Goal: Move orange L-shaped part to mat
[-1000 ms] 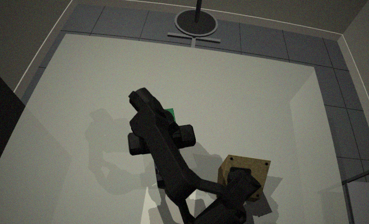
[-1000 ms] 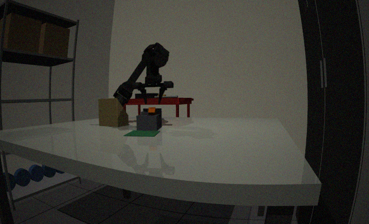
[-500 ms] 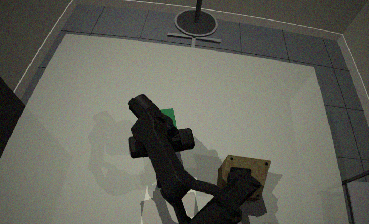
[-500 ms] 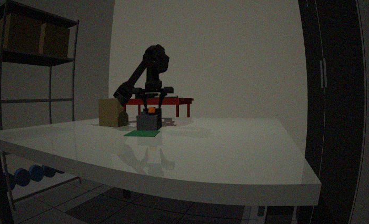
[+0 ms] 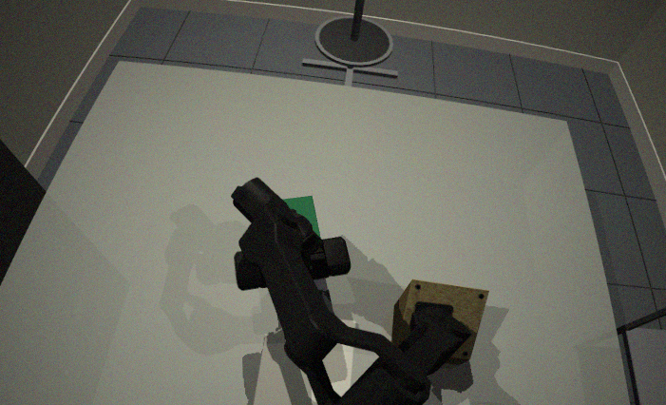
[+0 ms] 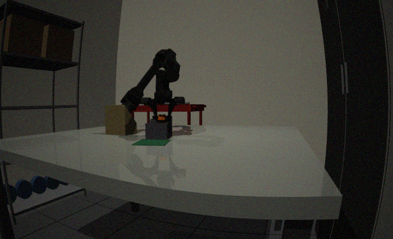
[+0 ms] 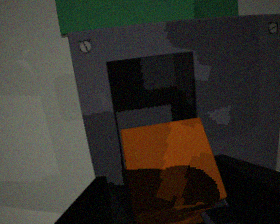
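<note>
The orange part (image 6: 161, 118) (image 7: 153, 147) is tilted in the grey tray (image 6: 156, 131) (image 7: 241, 65), one end raised above the rim. Its lower end is cut off or in shadow in the wrist view. My gripper (image 6: 162, 116) (image 7: 161, 175) points down with its fingers on either side of the raised end. The fingers stand apart, and the exterior view shows slight gaps beside the part. The green mat (image 5: 302, 204) (image 6: 151, 142) (image 7: 141, 14) lies flat against one end of the tray. In the top view my arm hides the part and the fingertips.
A wooden block (image 5: 447, 290) (image 6: 114, 120) stands at the arm's base on the white table (image 5: 426, 176) (image 6: 236, 163). A red table (image 6: 196, 107) stands behind, and a shelf rack (image 6: 54, 88) stands at the left in the exterior view.
</note>
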Robot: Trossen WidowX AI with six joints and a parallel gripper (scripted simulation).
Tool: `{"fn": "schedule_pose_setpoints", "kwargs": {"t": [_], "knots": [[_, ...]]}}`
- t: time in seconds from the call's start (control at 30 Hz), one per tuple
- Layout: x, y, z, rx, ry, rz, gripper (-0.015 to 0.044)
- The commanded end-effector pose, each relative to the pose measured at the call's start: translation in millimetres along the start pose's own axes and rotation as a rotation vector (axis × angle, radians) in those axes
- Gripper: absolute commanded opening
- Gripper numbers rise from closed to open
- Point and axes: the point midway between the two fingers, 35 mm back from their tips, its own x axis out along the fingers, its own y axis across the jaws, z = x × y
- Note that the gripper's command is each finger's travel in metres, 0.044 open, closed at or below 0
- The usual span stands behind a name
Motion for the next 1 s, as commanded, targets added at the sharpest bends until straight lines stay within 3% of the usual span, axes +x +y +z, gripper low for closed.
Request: {"fn": "schedule_pose_setpoints", "kwargs": {"t": [0.0,0.33,0.43,0.97], "knots": [[-0.4,0.2,0.1,0.0,0.0,0.001,0.0149],[-0.4,0.2,0.1,0.0,0.0,0.001,0.0082],[-0.4,0.2,0.1,0.0,0.0,0.001,0.0003],[-14.9,-0.6,-0.4,0.006,0.003,0.001,0.0]]}}
